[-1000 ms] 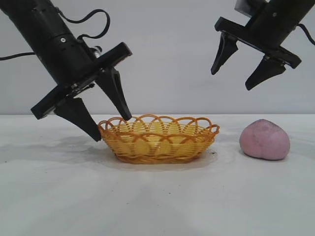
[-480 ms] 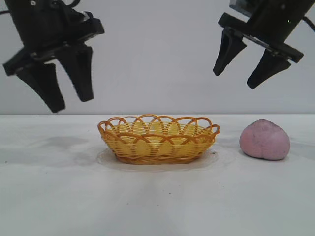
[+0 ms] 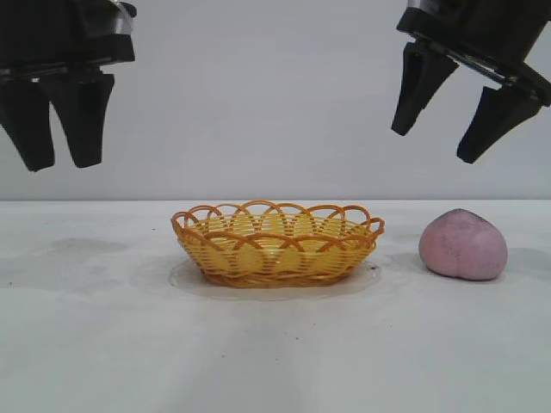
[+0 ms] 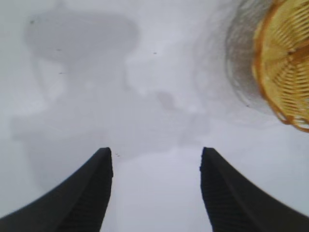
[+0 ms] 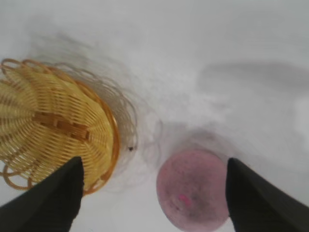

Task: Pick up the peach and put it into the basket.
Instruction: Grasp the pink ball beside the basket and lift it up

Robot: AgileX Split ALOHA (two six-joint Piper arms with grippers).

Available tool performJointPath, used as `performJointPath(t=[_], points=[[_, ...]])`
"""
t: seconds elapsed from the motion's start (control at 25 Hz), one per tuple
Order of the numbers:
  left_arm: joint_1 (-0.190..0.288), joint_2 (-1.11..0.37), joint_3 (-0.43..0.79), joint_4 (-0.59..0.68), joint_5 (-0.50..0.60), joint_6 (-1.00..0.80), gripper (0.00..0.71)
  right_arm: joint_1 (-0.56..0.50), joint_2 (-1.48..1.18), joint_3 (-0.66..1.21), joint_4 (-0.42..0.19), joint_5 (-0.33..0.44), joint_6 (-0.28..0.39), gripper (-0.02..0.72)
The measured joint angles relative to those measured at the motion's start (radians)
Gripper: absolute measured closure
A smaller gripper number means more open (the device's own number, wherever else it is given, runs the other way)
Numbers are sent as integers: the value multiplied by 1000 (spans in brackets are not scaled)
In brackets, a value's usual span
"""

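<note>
Since half a second before, I had swung my left gripper (image 3: pixel 56 163) farther up and out to the exterior view's left edge, well clear of the basket (image 3: pixel 277 243) it had been touching a second earlier; my right gripper (image 3: pixel 441 146) had edged slightly to the right. Both were spread wide and held nothing. On the left wrist view, the left fingers (image 4: pixel 82 203) framed only bare table (image 4: pixel 145 121), with the basket's rim (image 4: pixel 285 67) off at one corner of that picture. The right gripper (image 5: pixel 154 193) hung high above the table, and on its own camera the peach (image 5: pixel 193 191) sat between the two dark fingertips (image 5: pixel 50 200) but far below them, not touched. The peach (image 3: pixel 463 245) lay on the table (image 3: pixel 275 344) to the right of the basket, near it but apart, its pale pink skin matte, with a small brighter pink spot on top. The basket (image 5: pixel 53 130) stood upright at the middle of the table, nothing inside it that I could see; its woven yellow floor showed a darker orange bar across the centre. I could read no brand, label or writing on the grippers, the basket or the fruit. Faint grey smudges marked the table around the basket and under the left gripper.
</note>
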Motion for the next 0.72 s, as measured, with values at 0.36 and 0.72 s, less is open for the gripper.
performJointPath(t=[0.36, 0.72], points=[[0, -207, 84, 121, 91, -84, 350, 0, 0, 0, -4, -56, 2, 181], [0, -697, 395, 169, 93, -120, 350, 0, 0, 0, -4, -154, 2, 181]])
